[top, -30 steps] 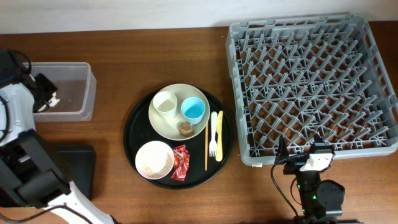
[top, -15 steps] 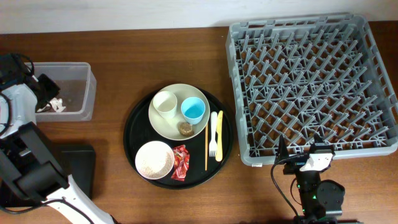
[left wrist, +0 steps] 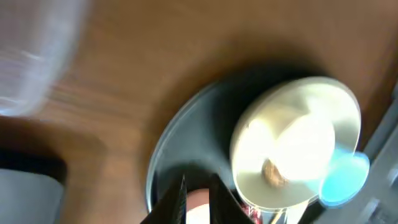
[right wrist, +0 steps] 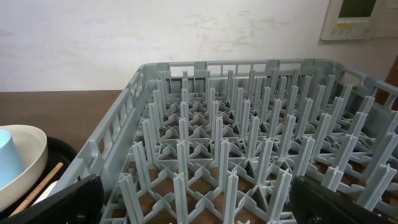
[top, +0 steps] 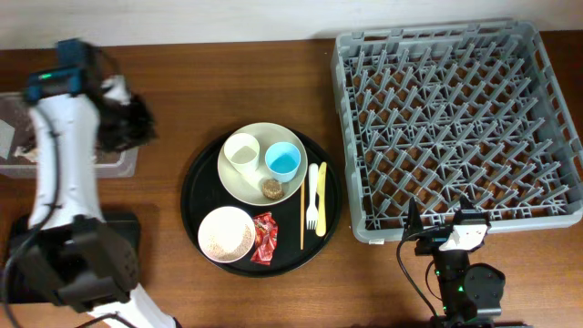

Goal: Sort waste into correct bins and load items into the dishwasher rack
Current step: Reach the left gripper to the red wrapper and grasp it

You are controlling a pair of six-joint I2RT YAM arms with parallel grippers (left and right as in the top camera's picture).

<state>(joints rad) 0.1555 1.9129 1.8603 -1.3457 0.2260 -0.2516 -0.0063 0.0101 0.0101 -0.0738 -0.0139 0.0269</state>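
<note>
Swinging away from the clear tub, the left pincer now hangs blurred near the round black tray; it is almost closed. The right pincer gapes, released, beside the dishwasher rack. The cream plate sits on the tray.

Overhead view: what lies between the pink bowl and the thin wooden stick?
The small red wrapper lies between the pink bowl and the wooden stick, on the black round tray, shown in the overhead view.

Brown wood-grain table — smooth; far right, grey matt plastic rack; glossy red wrapper; smooth cream plate; thin wooden stick.
</note>
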